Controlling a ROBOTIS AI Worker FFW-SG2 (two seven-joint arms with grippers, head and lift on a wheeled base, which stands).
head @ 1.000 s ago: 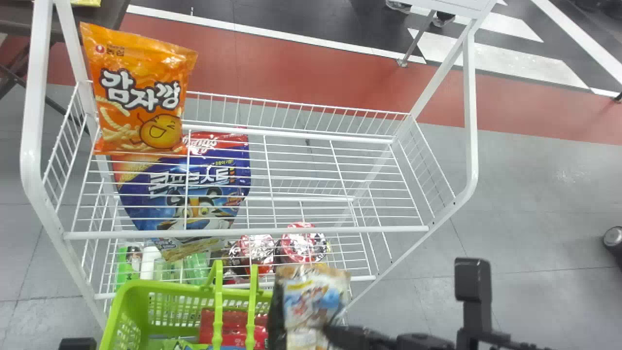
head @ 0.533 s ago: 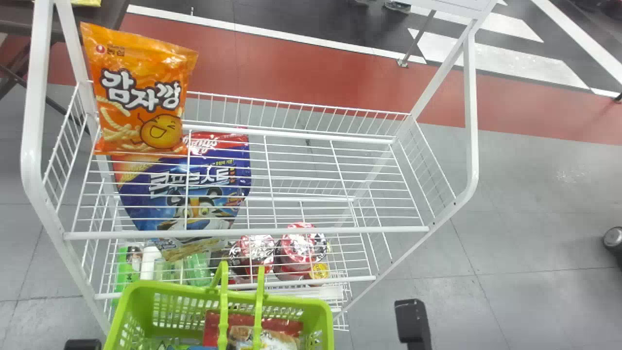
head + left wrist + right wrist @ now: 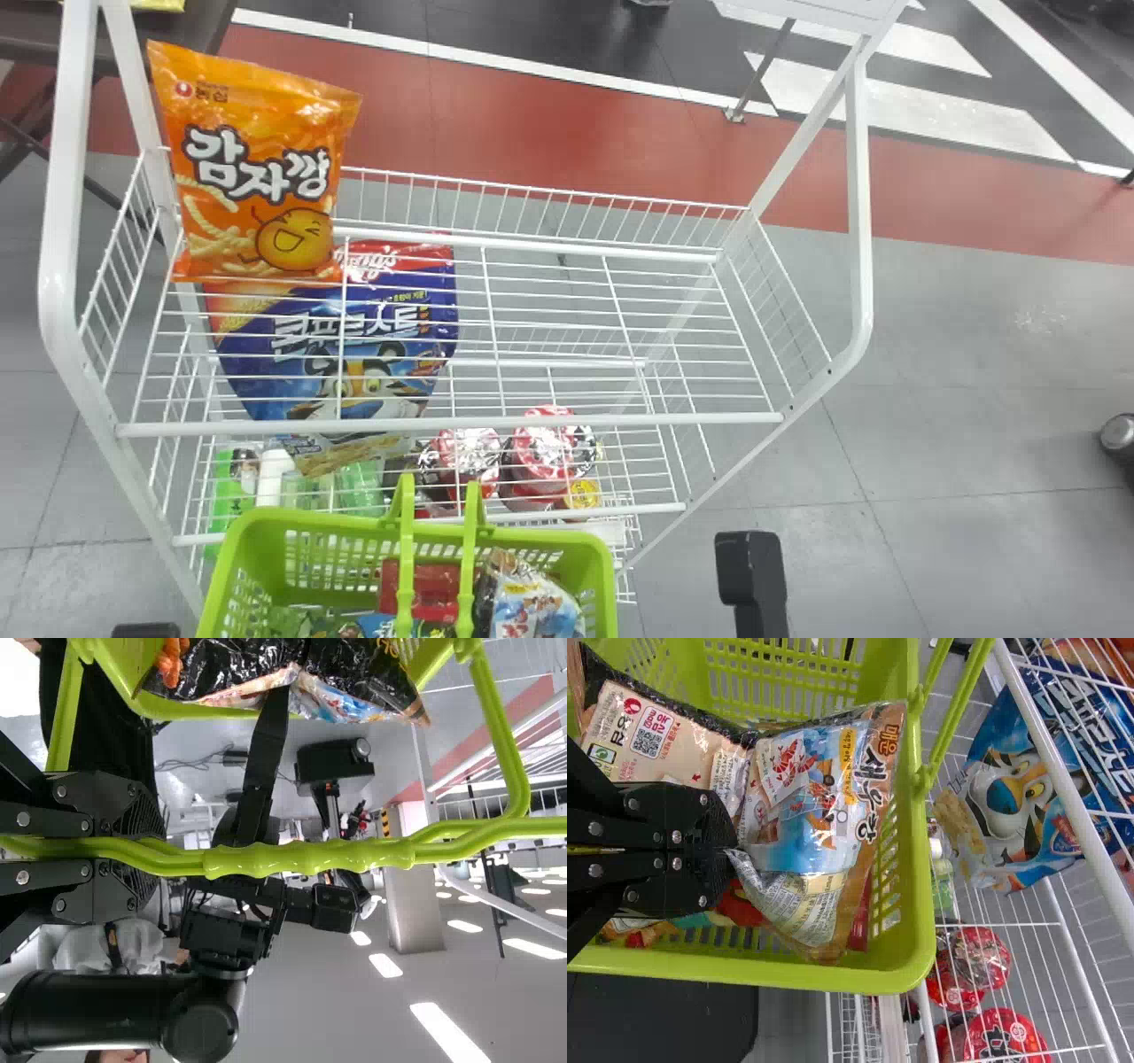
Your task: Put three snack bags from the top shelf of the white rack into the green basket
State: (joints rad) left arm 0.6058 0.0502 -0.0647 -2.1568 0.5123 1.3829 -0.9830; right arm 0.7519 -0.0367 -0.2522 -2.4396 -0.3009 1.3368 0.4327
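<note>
The right arm (image 3: 751,580) stands right of the green basket (image 3: 580,545) in the head view. In the right wrist view, my right gripper (image 3: 731,850) is closed on a crumpled edge of the shrimp snack bag (image 3: 815,806), which is inside the basket (image 3: 908,939); from the head, that bag (image 3: 536,611) leans at the basket's right side. A bit of the left arm (image 3: 146,631) shows at the bottom left. Around the basket handle (image 3: 310,857), my left gripper (image 3: 146,855) is shut. An orange snack bag (image 3: 257,168) stands at the left end of the top shelf (image 3: 549,418).
Beneath the top shelf's wires, a blue cereal bag (image 3: 354,337) stands on the level below, with red cup noodles (image 3: 549,447) and green packages (image 3: 359,487) nearby. The basket also holds a red package (image 3: 425,589). The rack's white frame (image 3: 858,213) rises on the right.
The right arm has moved left, and the shrimp snack bag has gone from in front of the basket's right side down into it. The basket has shifted slightly.
</note>
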